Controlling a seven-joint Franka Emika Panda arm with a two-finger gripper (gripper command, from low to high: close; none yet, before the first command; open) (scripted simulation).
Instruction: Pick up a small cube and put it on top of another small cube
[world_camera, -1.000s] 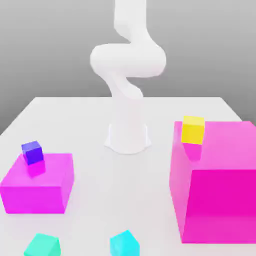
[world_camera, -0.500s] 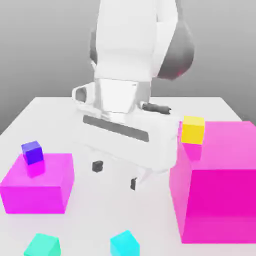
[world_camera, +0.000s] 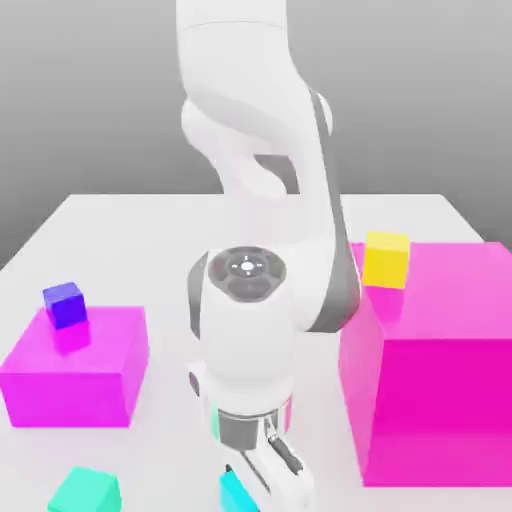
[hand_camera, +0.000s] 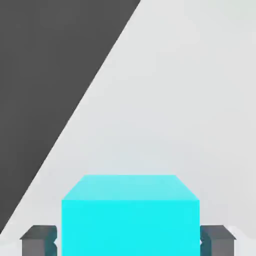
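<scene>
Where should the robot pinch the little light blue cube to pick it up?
Best on two opposite flat sides, coming straight down from above. The cyan cube sits flat on the white table, and the hand view shows the gripper with one finger against each side face, so squeezing there should work.

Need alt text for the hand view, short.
A bright cyan cube sits between the tool's two dark grey fingers, one at each side face, seen from the camera on the hand. Behind the cube lies a pale grey table, whose edge cuts diagonally against a dark background.
</scene>
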